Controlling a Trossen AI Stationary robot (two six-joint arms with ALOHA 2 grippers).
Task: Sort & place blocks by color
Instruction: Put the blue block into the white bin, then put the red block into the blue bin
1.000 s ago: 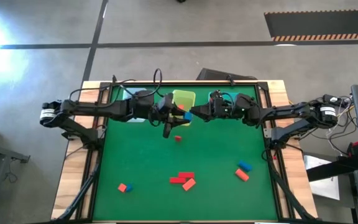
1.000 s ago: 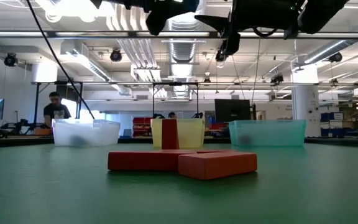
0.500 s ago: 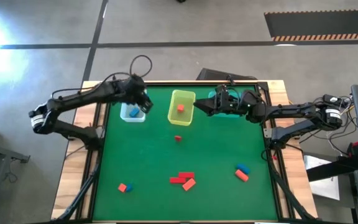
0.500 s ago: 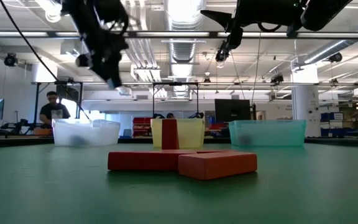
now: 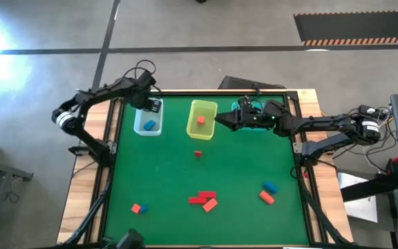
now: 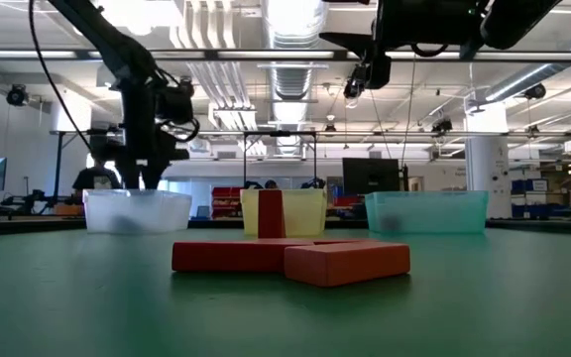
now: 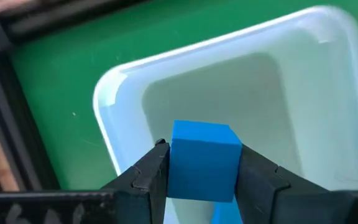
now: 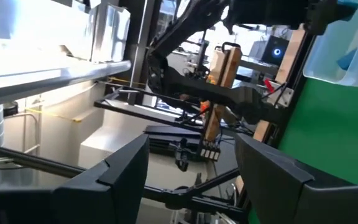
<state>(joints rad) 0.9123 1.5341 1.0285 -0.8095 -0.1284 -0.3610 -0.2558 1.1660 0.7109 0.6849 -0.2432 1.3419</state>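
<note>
My left gripper (image 7: 202, 151) is shut on a blue cube (image 7: 205, 163) and hangs over the clear-bluish bin (image 5: 147, 123) at the table's far left. The bin holds another blue block (image 5: 148, 126). My right gripper (image 5: 220, 119) is open and empty. It hovers between the yellow bin (image 5: 202, 119) and the teal bin (image 5: 244, 105). A red block (image 5: 200, 120) lies in the yellow bin. Red, orange and blue blocks lie loose on the green mat. My left gripper pinches the blue cube by two opposite side faces (image 7: 178, 168), one finger on each. The fingers (image 6: 143, 177) come from above, pointing down. The cube is lifted clear and sits level above the clear bin's floor (image 7: 241, 93).
One red block (image 5: 197, 153) lies mid-table. A red and orange cluster (image 5: 204, 200) sits near the front. An orange and a blue block (image 5: 269, 192) lie front right, and another pair (image 5: 139, 208) front left. The teal bin (image 6: 426, 210) is partly under my right arm.
My left gripper has carried the blue cube from beside the yellow bin toward the table's left, then come down over the clear bin. My right gripper has stayed near the yellow bin.
</note>
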